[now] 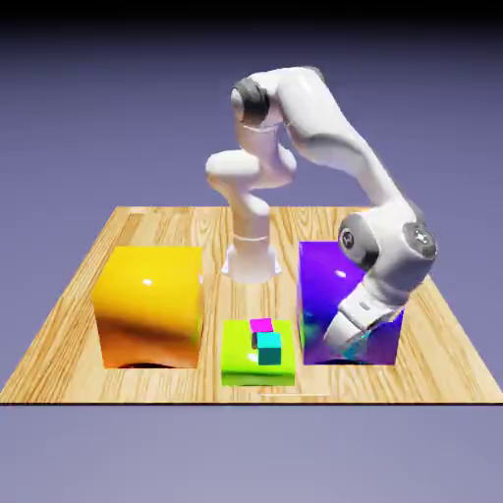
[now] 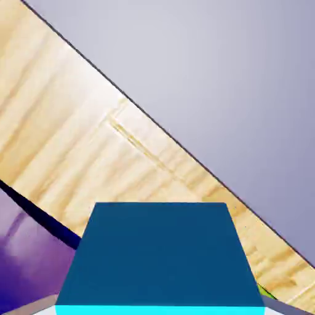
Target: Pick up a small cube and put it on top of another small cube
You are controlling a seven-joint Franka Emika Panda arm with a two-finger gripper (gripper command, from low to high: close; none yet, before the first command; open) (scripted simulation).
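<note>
The tool (image 2: 160, 309) is squeezing a small teal cube (image 2: 159, 255), with one finger on each side. That cube is up by the front of the big purple block (image 1: 329, 280), toward the bench's near corner on the exterior view's right. I can't tell if it touches the block. The cube looks light and hard, so it should not squash or break easily. Its shiny sides might slip, so two flat sides facing each other are the best place to hold.

The other teal cube (image 1: 269, 350) sits on the low green block (image 1: 236, 369), close to the bench's near edge, with a magenta cube (image 1: 260, 324) just behind. The bench (image 1: 49, 368) is stripy, pale wood. All around is plain blue-violet, going black up high.
</note>
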